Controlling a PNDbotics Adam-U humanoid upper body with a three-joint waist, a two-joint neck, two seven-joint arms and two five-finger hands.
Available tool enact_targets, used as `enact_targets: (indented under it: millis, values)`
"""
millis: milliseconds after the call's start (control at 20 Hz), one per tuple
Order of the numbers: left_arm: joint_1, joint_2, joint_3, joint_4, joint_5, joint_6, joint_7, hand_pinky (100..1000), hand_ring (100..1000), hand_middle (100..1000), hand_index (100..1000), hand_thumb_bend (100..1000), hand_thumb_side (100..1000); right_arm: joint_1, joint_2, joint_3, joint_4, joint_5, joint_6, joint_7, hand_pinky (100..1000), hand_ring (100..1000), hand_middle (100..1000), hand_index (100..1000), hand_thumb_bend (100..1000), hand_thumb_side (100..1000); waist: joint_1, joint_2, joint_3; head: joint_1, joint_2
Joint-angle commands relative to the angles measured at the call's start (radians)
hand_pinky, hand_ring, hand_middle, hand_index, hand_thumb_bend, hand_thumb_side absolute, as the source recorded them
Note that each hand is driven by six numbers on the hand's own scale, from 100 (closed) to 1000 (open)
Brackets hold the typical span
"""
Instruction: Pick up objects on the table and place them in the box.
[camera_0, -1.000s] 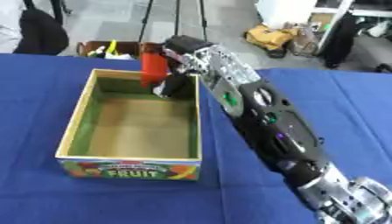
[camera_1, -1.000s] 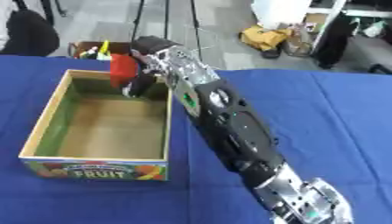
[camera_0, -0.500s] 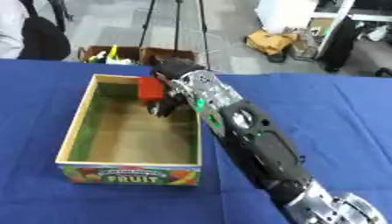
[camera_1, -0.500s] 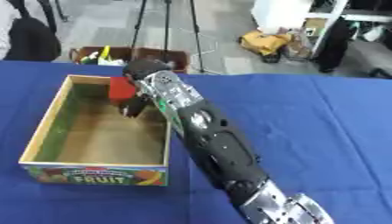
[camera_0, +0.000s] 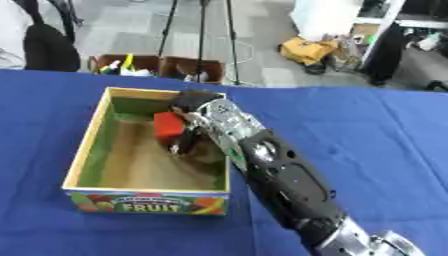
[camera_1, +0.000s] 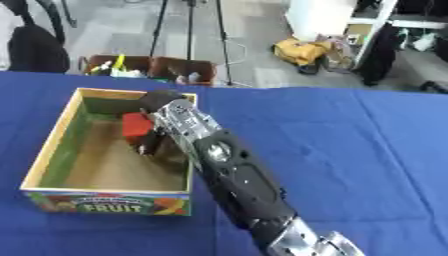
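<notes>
Gripping a blocky red object (camera_0: 167, 124), right hand (camera_0: 203, 116) inside box (camera_0: 85, 150)

One box (camera_0: 87, 150); one red object (camera_0: 168, 126) inside it; one hand (camera_0: 194, 131); one blue table (camera_0: 367, 145).

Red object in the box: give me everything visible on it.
The red object is a small blocky piece, plain red with no markings that can be made out; its material is unclear. It sits inside the box, in the far half toward the right wall, below the rim. The right hand reaches in over the wall, its dark fingers curled round the object's right side. Whether it rests on the box floor or hangs just above cannot be told.
</notes>
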Motion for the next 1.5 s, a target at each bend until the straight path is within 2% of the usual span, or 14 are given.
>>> enact_targets:
  millis: [50, 300, 450, 600, 700, 900, 1150, 1350, 1500]
  values:
    - [-0.014, 0.009, 0.000, -0.020, 0.004, -0.002, -0.003, 370, 661, 566, 528, 100, 887, -0.018, 0.001, 0.007, -0.011, 0.000, -0.021, 0.016, 462, 692, 462, 373, 100, 392, 0.005, -0.020, 0.002, -0.004, -0.012]
    - [-0.015, 0.009, -0.001, -0.020, 0.004, -0.002, -0.005, 370, 662, 566, 528, 100, 887, -0.021, 0.000, 0.018, -0.032, -0.021, -0.051, 0.055, 478, 715, 490, 425, 100, 411, 0.002, -0.023, -0.002, -0.005, -0.009]
    - [-0.016, 0.010, 0.000, -0.020, 0.004, -0.002, -0.005, 371, 662, 566, 528, 100, 887, -0.021, -0.001, 0.026, -0.047, -0.030, -0.073, 0.085, 497, 737, 532, 492, 100, 466, 0.001, -0.024, -0.003, -0.008, -0.007]
    - [-0.016, 0.010, 0.000, -0.020, 0.004, -0.002, -0.004, 371, 662, 566, 528, 100, 887, -0.020, -0.004, 0.031, -0.062, -0.045, -0.099, 0.119, 530, 766, 633, 615, 100, 522, 0.001, -0.026, -0.006, -0.008, -0.007]
    - [-0.016, 0.010, 0.000, -0.020, 0.004, -0.002, -0.005, 371, 662, 566, 527, 100, 887, -0.022, -0.009, 0.031, -0.077, -0.043, -0.106, 0.133, 554, 792, 674, 645, 100, 526, 0.000, -0.027, -0.009, -0.008, -0.006]
    - [-0.016, 0.010, -0.001, -0.020, 0.004, -0.002, -0.007, 371, 662, 566, 527, 100, 887, -0.025, -0.016, 0.036, -0.104, 0.013, -0.105, 0.121, 568, 803, 699, 668, 100, 549, 0.001, -0.028, -0.011, -0.011, -0.007]
    - [-0.015, 0.010, 0.000, -0.020, 0.004, -0.003, -0.008, 372, 664, 566, 527, 100, 887, -0.027, -0.018, 0.036, -0.111, 0.030, -0.115, 0.112, 589, 823, 739, 689, 101, 574, 0.002, -0.030, -0.011, -0.014, -0.008]
    - [-0.013, 0.010, 0.000, -0.020, 0.004, 0.000, -0.012, 372, 664, 566, 527, 100, 887, -0.031, -0.022, 0.038, -0.123, 0.038, -0.121, 0.118, 626, 863, 801, 767, 207, 557, 0.003, -0.033, -0.014, -0.019, -0.009]
    - [-0.013, 0.009, 0.000, -0.020, 0.005, 0.001, -0.013, 372, 664, 566, 527, 100, 887, -0.035, -0.024, 0.039, -0.137, 0.053, -0.125, 0.121, 631, 868, 803, 767, 208, 552, 0.004, -0.036, -0.015, -0.026, -0.011]
